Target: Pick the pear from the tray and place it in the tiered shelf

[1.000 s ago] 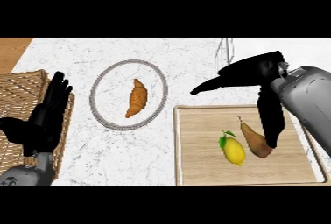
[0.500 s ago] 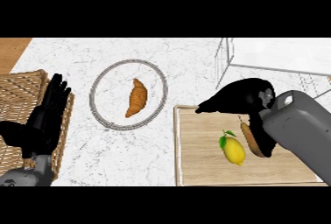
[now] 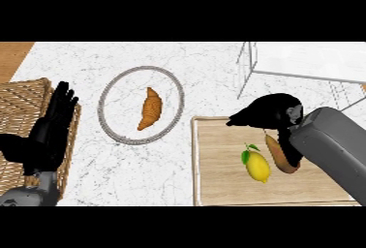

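Note:
The brown pear (image 3: 277, 156) lies on the wooden tray (image 3: 216, 164) at the lower right, next to a yellow lemon (image 3: 257, 166). My right hand (image 3: 273, 112) hangs just over the pear's narrow top end, fingers stretched out to the left and thumb pointing down along the pear's right side. They are not closed round it. The thumb hides part of the pear's right edge. The white wire tiered shelf (image 3: 307, 62) stands at the top right, behind the tray. My left hand (image 3: 49, 130) rests open at the left edge, fingers up.
A round plate (image 3: 114, 130) holding a croissant (image 3: 150, 108) sits on the marble counter left of the tray. A wicker basket (image 3: 17, 105) stands at the far left, under the left hand.
My right hand has come down and toward me from above the tray's far edge to sit over the pear's top. The pear, the lemon and the left hand have not moved.

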{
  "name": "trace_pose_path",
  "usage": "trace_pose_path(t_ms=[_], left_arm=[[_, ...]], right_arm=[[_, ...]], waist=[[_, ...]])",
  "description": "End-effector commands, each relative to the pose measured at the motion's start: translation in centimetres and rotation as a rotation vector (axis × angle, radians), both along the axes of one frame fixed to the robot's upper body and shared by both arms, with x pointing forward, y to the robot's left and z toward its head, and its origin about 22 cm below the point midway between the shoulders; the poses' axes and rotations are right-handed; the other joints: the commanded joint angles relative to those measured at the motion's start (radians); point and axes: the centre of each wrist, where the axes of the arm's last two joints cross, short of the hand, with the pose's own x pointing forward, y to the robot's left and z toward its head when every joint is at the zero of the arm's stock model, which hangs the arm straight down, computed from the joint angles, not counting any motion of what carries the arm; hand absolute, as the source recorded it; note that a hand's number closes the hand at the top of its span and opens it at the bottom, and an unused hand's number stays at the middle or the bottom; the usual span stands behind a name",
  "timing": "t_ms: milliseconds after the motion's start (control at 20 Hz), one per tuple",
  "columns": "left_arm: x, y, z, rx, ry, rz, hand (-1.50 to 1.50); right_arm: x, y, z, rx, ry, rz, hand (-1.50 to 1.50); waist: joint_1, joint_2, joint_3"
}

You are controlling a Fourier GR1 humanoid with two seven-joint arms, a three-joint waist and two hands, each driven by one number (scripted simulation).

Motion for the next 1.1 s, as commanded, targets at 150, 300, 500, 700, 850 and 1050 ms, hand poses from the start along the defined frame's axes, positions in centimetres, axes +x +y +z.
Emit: trace_pose_path(t_ms=[150,300,500,700,850,1050], left_arm=[[0.5,-0.7,0.7,0.0,0.005,-0.005,0.0],[-0.3,0.8,-0.7,-0.009,-0.009,0.015,0.0],[-1.4,1.1,0.0,-0.002,0.001,-0.003,0.0],[0.5,1.5,0.4,-0.005,0.015,0.019,0.0],[-0.5,-0.3,-0.7,-0.009,-0.001,0.019,0.0],[-2.3,-0.1,-0.5,0.003,0.009,0.007,0.0]], right_arm=[[1.7,-2.4,-3.5,-0.009,0.022,0.015,-1.5],[1.5,-2.2,-3.3,-0.04,0.011,0.024,-1.5],[2.2,-2.8,-5.3,0.007,0.026,0.026,-1.5],[0.8,-4.7,-6.5,0.034,0.027,0.042,-1.5],[0.7,-2.0,-9.0,0.051,0.045,0.039,-1.5],[0.6,-3.9,-8.4,0.048,0.065,0.014,-1.5]], waist=[[0.001,0.0,0.0],[-0.006,-0.003,-0.001],[0.001,-0.002,-0.001],[-0.011,-0.003,-0.001],[-0.007,-0.003,-0.001],[-0.01,-0.006,-0.001]])
